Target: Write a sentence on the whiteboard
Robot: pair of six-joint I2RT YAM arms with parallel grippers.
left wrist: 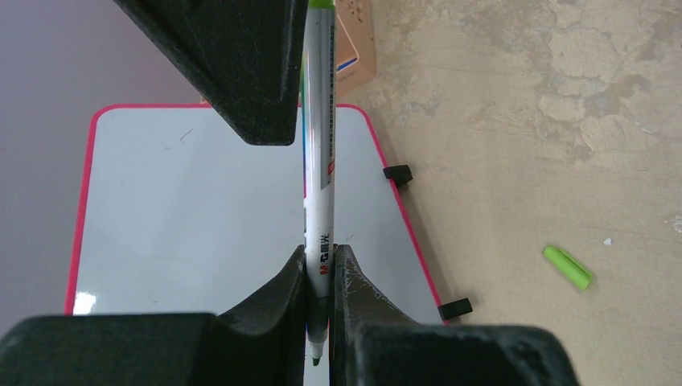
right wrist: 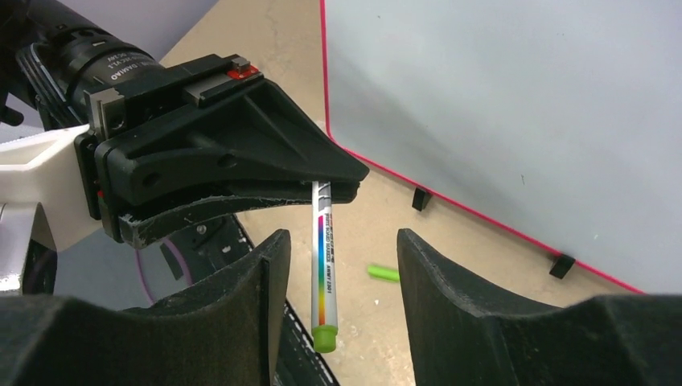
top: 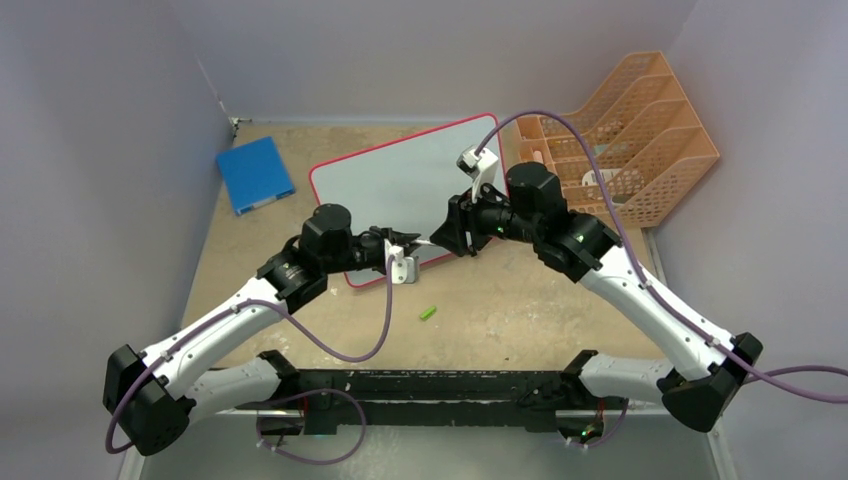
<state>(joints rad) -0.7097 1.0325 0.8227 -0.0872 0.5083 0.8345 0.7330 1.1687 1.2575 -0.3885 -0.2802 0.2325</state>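
Mottled tan tabletop point(top: 520, 300) carries the whiteboard point(top: 400, 180), lying flat at mid-table, its near edge below both grippers. The left gripper point(left wrist: 320, 256) is clamped tight on a white marker point(left wrist: 319, 161) near its tip (red print reads "M&G"; the smaller lettering is illegible). The right gripper point(right wrist: 339, 237) stands parted around the marker's green rear end, touching neither side. A green cap point(top: 428, 313) lies nearby.

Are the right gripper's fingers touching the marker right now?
Apart. The right wrist view shows the right gripper straddling the marker with a clear gap on each side; only the left gripper holds it.
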